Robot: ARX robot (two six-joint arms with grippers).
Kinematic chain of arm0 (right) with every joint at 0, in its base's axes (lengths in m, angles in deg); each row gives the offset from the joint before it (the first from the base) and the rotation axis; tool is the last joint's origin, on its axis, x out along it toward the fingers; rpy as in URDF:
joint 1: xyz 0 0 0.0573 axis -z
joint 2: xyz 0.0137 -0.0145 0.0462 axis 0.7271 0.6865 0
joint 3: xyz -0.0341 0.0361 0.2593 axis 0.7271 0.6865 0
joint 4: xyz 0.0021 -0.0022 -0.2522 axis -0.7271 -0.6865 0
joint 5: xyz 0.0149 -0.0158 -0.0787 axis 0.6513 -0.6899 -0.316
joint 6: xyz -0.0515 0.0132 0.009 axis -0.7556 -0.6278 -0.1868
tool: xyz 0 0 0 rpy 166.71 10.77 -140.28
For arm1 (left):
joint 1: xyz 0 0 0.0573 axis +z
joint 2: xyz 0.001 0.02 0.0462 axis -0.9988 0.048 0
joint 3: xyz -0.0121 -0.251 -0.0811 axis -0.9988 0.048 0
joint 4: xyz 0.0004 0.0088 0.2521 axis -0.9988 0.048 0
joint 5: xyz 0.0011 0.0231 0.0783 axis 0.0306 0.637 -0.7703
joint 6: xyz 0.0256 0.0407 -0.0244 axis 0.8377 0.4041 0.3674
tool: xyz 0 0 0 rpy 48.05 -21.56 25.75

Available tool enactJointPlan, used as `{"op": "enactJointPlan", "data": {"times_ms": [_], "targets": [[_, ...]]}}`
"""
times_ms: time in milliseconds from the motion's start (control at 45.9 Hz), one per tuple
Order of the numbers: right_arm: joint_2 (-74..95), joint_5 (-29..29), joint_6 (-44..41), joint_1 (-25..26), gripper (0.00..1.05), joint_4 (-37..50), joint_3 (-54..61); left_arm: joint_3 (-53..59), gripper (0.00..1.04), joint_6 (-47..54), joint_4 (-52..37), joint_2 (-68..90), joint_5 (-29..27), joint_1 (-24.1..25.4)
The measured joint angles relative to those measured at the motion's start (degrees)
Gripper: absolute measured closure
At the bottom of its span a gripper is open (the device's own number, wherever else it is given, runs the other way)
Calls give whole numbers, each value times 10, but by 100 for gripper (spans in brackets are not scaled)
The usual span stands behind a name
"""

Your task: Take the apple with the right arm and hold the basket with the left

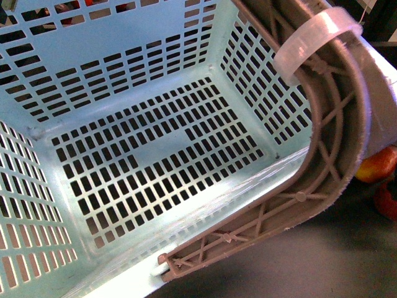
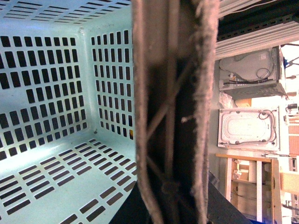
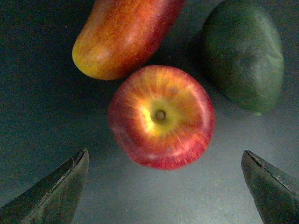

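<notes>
Item, apple (image 3: pixel 161 116): deep red, yellow round the stem cup, lying on dark bench (image 3: pixel 37 93), not lifted. Just beside it a mango (image 3: pixel 124 35), possibly touching; near it a dark green fruit (image 3: pixel 243 53), apart. Item, right tool (image 3: pixel 164 153): spread wide, tips well clear of the apple on either side, gripping nothing; poised above, judged as lined up for descent. Item, basket (image 1: pixel 124 37): turquoise, slotted, filling the front view from 7 to 1 o'clock, nothing seen inside. Item, left tool (image 1: pixel 322 143): at the basket's ribbed handle, which curves from 1 to 6 o'clock along the near-right rim; both dark fingertips seen, one on each side, gripping it. Progress, as judged: basket held by its handle; apple approached but not grasped. Outstanding: lowering, closing on apple without nudging mango, lifting.
</notes>
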Motion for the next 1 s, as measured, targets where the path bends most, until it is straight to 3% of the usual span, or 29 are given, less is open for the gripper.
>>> {"op": "enactJointPlan", "data": {"times_ms": [654, 807, 1003], "targets": [[88, -9, 31, -8, 9, -47, -102, 0, 98, 0, 0, 0, 0, 0], [92, -4, 40, -7, 24, -40, -95, 0, 98, 0, 0, 0, 0, 0], [76, 4, 41, -2, 25, -24, -61, 0, 98, 0, 0, 0, 0, 0]]}}
